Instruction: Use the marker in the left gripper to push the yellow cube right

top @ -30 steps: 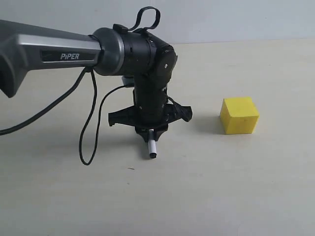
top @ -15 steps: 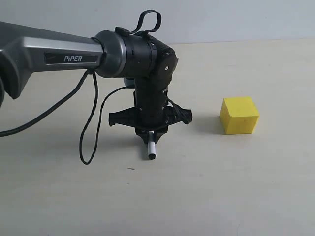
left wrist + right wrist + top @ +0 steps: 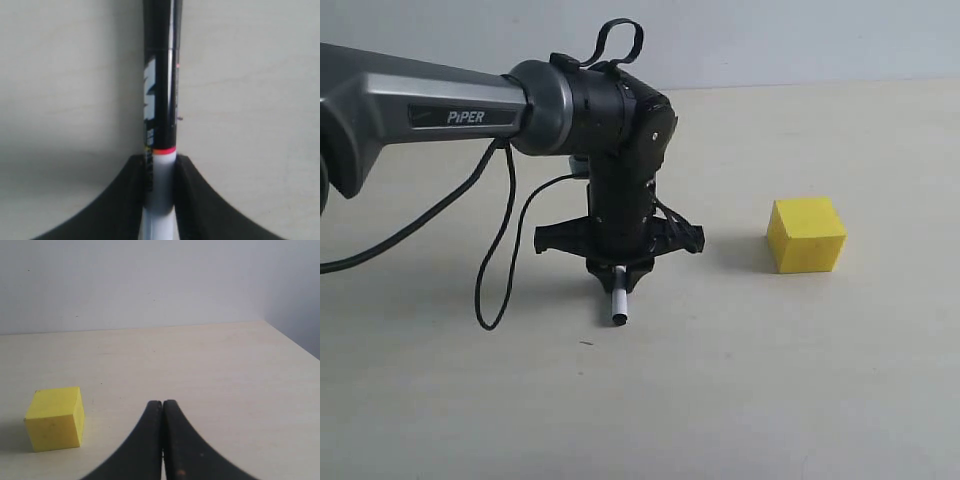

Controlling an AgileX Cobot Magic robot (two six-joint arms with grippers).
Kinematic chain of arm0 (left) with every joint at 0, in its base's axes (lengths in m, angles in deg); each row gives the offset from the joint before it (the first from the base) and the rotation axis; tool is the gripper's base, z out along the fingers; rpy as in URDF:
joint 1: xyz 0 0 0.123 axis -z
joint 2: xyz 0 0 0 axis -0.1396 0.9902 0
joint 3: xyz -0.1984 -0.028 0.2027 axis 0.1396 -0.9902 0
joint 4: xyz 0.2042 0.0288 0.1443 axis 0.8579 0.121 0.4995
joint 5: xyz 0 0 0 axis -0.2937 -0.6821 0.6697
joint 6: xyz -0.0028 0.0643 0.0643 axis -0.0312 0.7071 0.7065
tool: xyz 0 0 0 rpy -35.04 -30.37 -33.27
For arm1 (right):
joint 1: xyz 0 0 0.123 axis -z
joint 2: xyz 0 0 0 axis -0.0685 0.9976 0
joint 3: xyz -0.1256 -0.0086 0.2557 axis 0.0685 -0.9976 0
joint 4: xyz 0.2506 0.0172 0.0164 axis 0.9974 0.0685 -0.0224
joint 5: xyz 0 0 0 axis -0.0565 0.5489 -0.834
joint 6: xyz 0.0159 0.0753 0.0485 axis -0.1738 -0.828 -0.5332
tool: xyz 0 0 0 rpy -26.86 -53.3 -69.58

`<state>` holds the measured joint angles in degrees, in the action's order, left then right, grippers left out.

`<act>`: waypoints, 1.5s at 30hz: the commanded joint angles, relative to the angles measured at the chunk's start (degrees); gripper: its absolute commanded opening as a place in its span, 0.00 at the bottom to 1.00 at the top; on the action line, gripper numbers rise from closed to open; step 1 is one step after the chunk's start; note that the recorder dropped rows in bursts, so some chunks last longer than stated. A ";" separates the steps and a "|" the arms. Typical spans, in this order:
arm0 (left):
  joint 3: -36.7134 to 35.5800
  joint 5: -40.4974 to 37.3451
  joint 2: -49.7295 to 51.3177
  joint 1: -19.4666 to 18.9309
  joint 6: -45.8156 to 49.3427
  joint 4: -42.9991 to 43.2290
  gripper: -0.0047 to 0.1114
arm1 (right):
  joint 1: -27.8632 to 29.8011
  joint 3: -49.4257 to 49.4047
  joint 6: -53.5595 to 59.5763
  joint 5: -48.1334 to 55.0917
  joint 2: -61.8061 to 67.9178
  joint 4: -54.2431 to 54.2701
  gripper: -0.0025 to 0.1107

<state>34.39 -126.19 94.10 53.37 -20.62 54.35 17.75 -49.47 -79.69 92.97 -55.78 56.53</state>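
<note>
- Pale beige table [image 3: 770, 400], plain grey wall [image 3: 800, 40] behind it, nothing else on the surface near the work.
- My left gripper [image 3: 618, 274] points down at the table with its jaws closed tight on the marker [image 3: 618, 306]. The wrist view shows the white barrel pinched between the pads and the black half running out past them.
- In the exterior view the marker's lower end sits at or just above the table. I can't tell whether it touches.
- The yellow cube [image 3: 806, 235] stands flat on the table, well apart from the marker and to its right. Nothing lies between them.
- My right gripper [image 3: 162, 440] is closed with its jaws together and holds nothing. It is parked with the cube in its view.
- Status: approach only, no contact yet.
- Risk 1: the marker end looks nearer the camera than the cube's base, so a straight sweep right may pass in front of the cube and miss.
- Risk 2: the marker is slim, so a hit off the centre of the face would spin the cube instead of sliding it.
- Risk 3: side load on a round barrel could make the marker pivot or slip in my jaws.
- Risk 4: if the tip drags on the table, it may get pushed up through the grip.
- Risk 5: the loose cable [image 3: 500, 250] hangs low by the arm and could snag.
</note>
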 commanded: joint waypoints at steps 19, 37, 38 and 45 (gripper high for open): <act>-0.31 0.84 -7.06 -0.18 6.77 5.31 0.71 | 0.15 -0.25 0.30 -0.31 -0.23 0.00 0.02; -12.93 21.02 -27.43 -0.08 17.60 6.08 0.04 | 0.15 -0.25 0.30 -0.31 -0.23 0.00 0.02; -16.12 25.80 -29.81 -0.08 17.60 6.08 0.04 | 0.15 -0.25 0.30 -0.31 -0.23 0.00 0.02; -39.96 58.68 -44.96 -2.93 18.57 6.37 0.04 | 0.15 -0.25 0.30 -0.31 -0.23 0.00 0.02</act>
<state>2.39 -80.92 54.93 52.02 -2.67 59.97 17.75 -49.47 -79.69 92.97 -55.78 56.53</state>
